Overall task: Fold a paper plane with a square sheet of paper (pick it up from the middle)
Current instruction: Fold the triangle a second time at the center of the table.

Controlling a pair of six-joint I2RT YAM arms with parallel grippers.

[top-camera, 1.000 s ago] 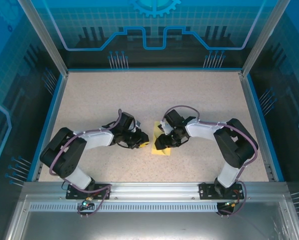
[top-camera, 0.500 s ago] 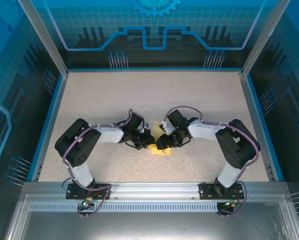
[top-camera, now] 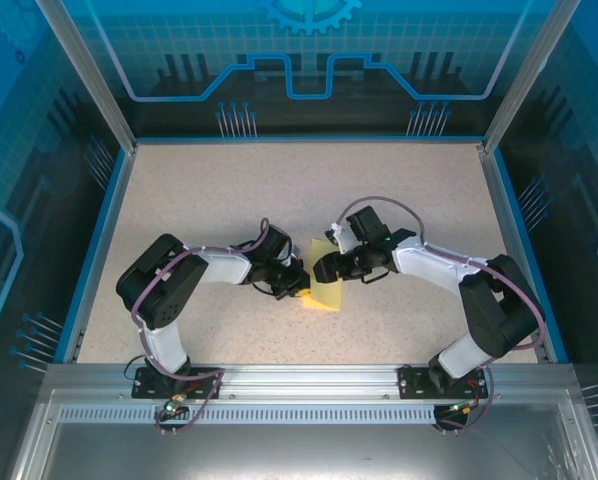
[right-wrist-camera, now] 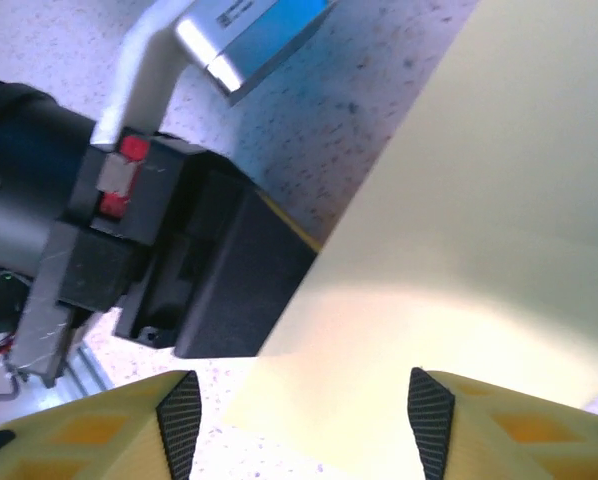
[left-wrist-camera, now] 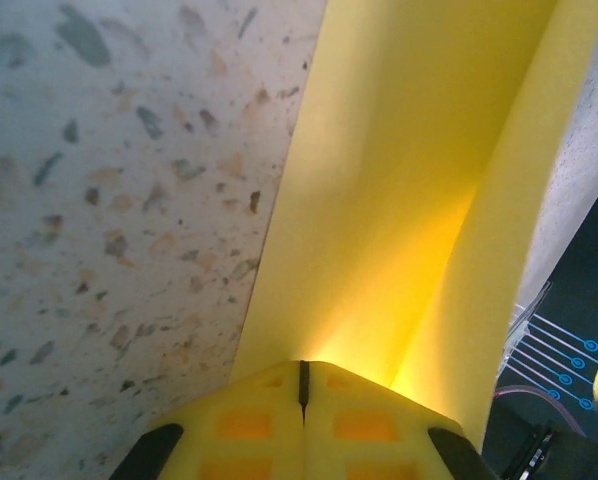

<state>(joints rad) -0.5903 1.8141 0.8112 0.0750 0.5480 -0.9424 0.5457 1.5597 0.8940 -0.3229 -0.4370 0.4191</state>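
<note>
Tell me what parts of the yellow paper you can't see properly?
Top camera: the square sheet of paper is too small to show creases; the left gripper covers its left edge.
Left wrist camera: the paper runs past the top edge, so its far end is cut off.
Right wrist camera: the picture's right edge cuts it off.

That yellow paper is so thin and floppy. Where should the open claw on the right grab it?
Probably the edge of the square sheet of paper opposite the left gripper, coming in from the right. The left gripper is pinched shut on its left edge, and the sheet appears to bow up there, likely leaving room for the open right gripper to slip one finger underneath.
</note>
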